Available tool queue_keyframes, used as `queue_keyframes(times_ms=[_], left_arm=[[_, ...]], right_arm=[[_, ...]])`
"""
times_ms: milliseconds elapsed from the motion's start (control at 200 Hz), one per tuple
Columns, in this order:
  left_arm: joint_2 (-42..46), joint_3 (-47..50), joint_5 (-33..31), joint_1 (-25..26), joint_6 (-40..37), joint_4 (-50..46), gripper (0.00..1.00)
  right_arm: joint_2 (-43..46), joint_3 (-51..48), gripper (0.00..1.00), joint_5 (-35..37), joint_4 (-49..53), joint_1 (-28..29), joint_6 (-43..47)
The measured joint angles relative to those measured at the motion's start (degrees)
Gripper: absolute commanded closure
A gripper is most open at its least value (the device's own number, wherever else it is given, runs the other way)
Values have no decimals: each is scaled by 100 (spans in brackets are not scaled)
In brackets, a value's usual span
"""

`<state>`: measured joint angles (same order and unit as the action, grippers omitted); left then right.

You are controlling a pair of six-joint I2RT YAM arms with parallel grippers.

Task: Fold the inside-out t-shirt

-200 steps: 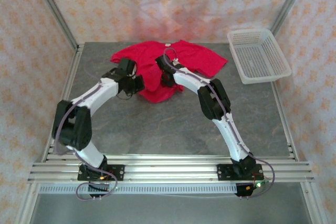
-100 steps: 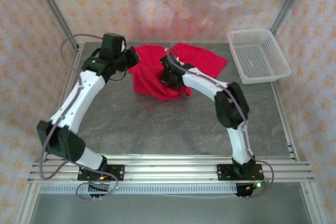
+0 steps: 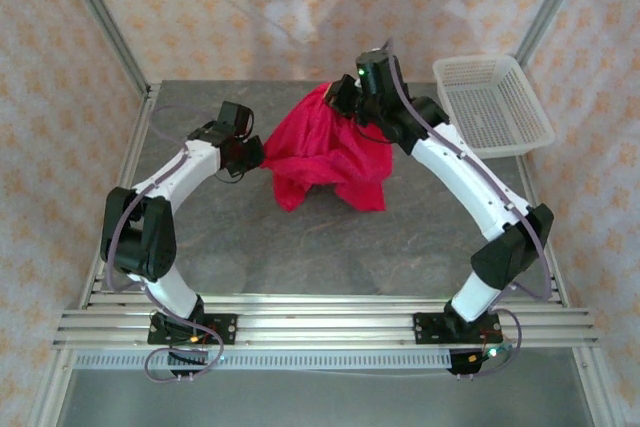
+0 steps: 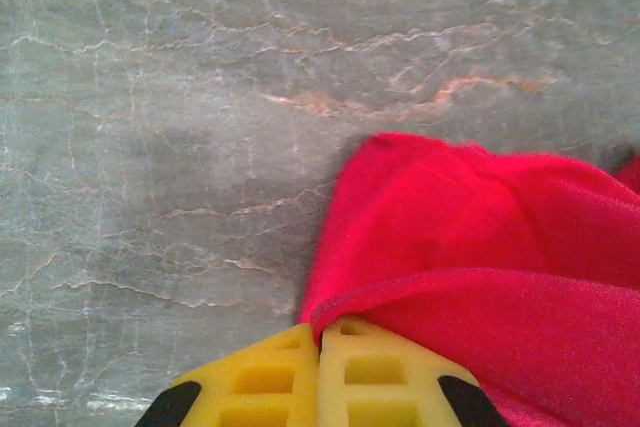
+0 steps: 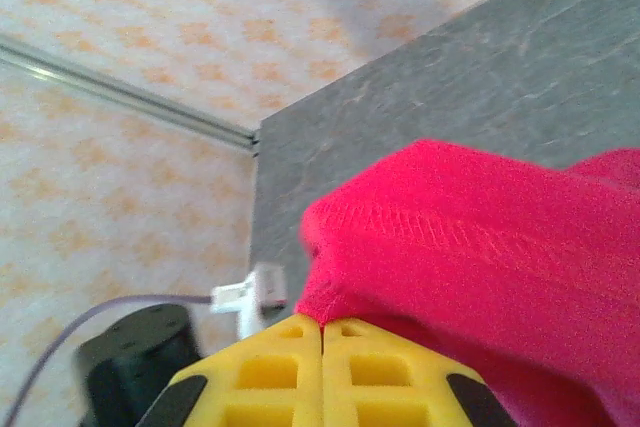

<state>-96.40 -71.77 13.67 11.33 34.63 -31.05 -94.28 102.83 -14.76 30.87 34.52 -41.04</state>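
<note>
Yellow pads [image 4: 270, 377] of the left end effector [image 3: 256, 152] are pressed together in the left wrist view. They are clenched on a fold of the inside-out t-shirt [image 3: 325, 152]. Red cloth emerges directly at the fingertips and spreads to their right, over the grey veined worktop [image 4: 150, 97]. This end effector sits low, close to the worktop surface.

In the top view the t-shirt is bunched between the two end effectors. It slopes down like a tent from the right one, and its lower folds rest on the worktop below and between them. No tag can be made out.

The right end effector [image 3: 340, 97] is held up above the worktop, its yellow pads likewise closed tight. It grasps a stitched edge of the t-shirt, which bulges just beyond the fingertips in the right wrist view.

Right of this end effector, a white mesh basket [image 3: 447, 107] stands at the far corner of the worktop, apart from the t-shirt.
</note>
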Motion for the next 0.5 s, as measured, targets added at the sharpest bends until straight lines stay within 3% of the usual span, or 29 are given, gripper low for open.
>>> queue_keyframes(times_ms=[205, 500], left_arm=[[-605, 4, -72, -57, -20, 262, 100], [-1003, 68, -44, -90, 4, 358, 100]], right_arm=[[737, -437, 100, -776, 31, -319, -417], [1930, -385, 100, -909, -140, -927, -634]])
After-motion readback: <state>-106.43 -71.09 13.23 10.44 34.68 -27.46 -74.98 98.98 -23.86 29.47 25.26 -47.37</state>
